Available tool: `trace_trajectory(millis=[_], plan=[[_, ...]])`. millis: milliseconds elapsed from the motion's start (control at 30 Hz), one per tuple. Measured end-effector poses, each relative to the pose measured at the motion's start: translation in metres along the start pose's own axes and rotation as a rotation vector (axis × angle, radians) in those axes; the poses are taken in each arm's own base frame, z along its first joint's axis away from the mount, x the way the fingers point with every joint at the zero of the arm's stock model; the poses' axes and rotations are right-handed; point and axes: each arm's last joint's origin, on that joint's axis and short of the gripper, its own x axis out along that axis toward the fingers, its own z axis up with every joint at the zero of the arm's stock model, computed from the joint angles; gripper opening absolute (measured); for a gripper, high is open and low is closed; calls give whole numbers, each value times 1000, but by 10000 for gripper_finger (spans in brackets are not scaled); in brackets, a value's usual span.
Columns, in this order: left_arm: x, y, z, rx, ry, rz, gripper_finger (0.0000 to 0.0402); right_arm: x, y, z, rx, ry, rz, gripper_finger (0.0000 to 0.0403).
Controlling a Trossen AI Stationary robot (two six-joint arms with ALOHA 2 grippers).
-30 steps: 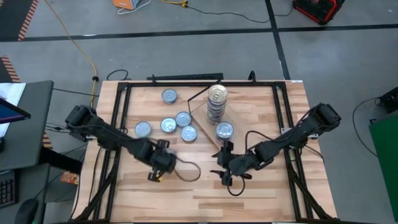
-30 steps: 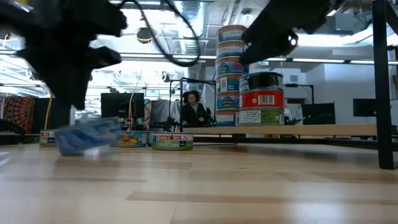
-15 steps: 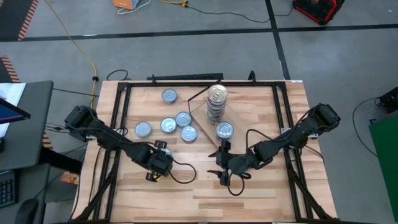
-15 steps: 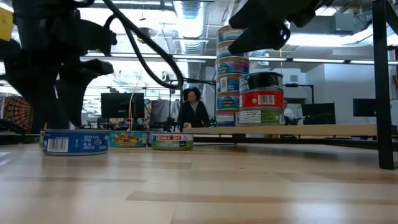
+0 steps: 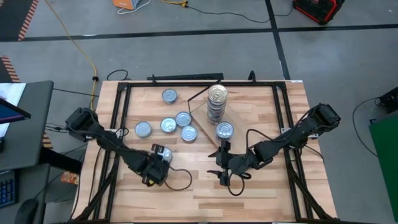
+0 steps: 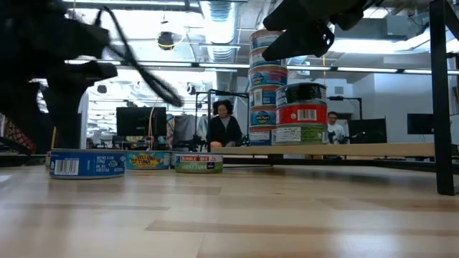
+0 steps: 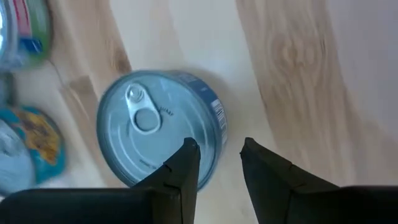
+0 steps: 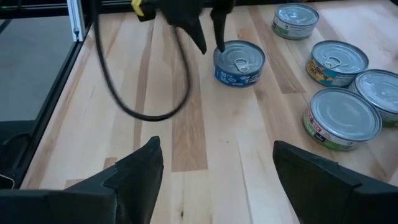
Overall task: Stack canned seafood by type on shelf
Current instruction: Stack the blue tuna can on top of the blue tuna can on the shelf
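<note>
A blue-labelled tin (image 7: 158, 134) with a silver pull-tab lid rests flat on the tabletop at the near left (image 8: 239, 62). My left gripper (image 7: 217, 155) points steeply down over the tin's edge, open; one finger shows over the lid's rim, the other beside the tin. My right gripper (image 8: 217, 165) hovers open near the table's middle, with nothing between its fingers. On the shelf (image 5: 200, 118) stand a tall stack of tins (image 5: 217, 99) and a shorter stack (image 5: 224, 130). My left gripper stands at the blue tin's rim (image 7: 208, 146), coming from above. I cannot tell whether either finger touches the tin, which lies flat on the table.
Several loose tins lie flat left of the shelf (image 5: 169, 96) (image 5: 143, 129) (image 5: 168, 125). A dark metal frame (image 5: 118, 112) runs along the table's sides. A black cable (image 8: 124, 93) loops over the wood. Bare planks lie toward the near edge (image 5: 199, 186).
The blue tin, blurred and tilted just above the table a second ago, has come to rest flat on the wood. My left gripper has moved toward the table's near left corner and sunk a little. My right gripper has kept its place.
</note>
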Motion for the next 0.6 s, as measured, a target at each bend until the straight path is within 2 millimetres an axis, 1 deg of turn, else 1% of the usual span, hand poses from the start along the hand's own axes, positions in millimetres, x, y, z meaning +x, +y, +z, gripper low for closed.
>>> trace_trajectory(millis=[167, 300, 367, 467, 600], plan=[[11, -23, -3, 196, 18, 120, 112, 1, -1, 1, 3, -3, -4, 327], [27, -32, -4, 264, 59, 239, 111, 1, -1, 1, 6, -9, -2, 327], [34, -33, -5, 276, 77, 296, 103, 1, -1, 1, 6, -10, -2, 327], [39, -33, -4, 252, 80, 339, 71, 1, -1, 2, 7, -11, -1, 327], [41, -28, -3, 189, 79, 351, 13, 1, -1, 2, 8, -12, -2, 327]])
